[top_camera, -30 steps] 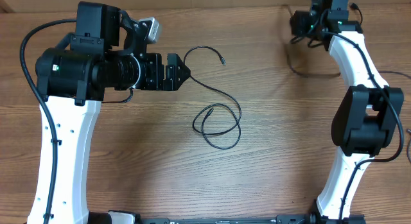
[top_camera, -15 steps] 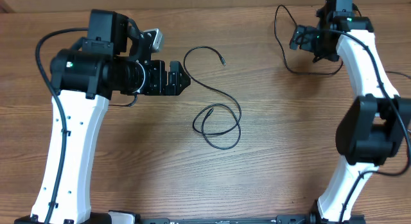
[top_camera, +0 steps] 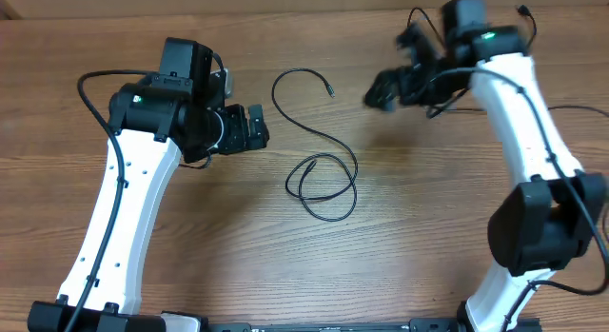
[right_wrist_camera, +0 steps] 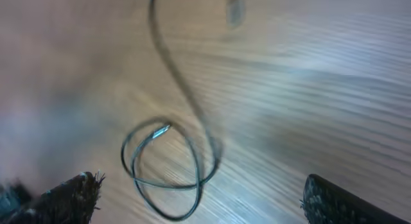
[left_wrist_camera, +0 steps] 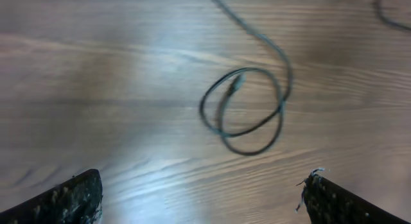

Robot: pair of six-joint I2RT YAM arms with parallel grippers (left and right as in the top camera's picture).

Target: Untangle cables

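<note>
Looped cable (top_camera: 356,172) lies ahead of left gripper (top_camera: 261,128) and right gripper (top_camera: 379,90), both spread wide and empty; pinching overlapped strands together could tighten the loop.

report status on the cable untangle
Left gripper open, empty. Right gripper open, empty. Cable loose, one loop, ungripped; second strand far right, partly hidden. Nothing blocking.
</note>
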